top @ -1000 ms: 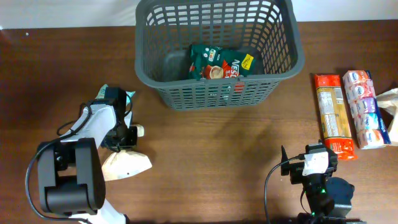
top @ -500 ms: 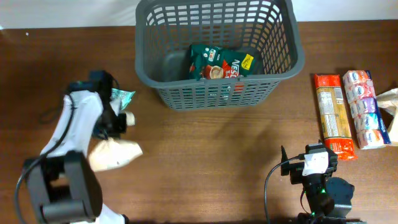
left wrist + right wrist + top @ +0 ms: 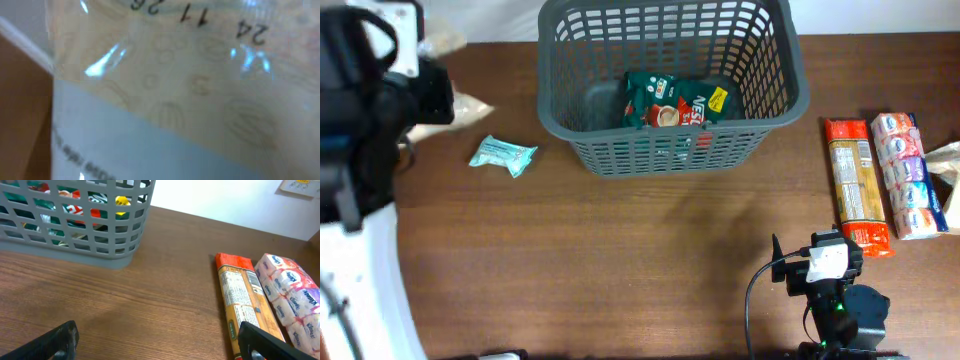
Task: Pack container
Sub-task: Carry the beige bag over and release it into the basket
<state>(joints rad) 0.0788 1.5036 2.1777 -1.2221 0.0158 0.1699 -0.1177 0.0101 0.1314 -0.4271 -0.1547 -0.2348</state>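
The container (image 3: 660,150) is a big dark grey lattice basket, upright, open-topped, far middle, one green snack packet (image 3: 672,100) lying inside

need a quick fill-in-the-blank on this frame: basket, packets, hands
1. The packet inside the container is mostly ___.
2. The small teal packet lies on the table to the container's ___.
3. The right hand is ___ and holds nothing.
4. The clear bag fills the ___ wrist view.
Missing: green; left; open; left.
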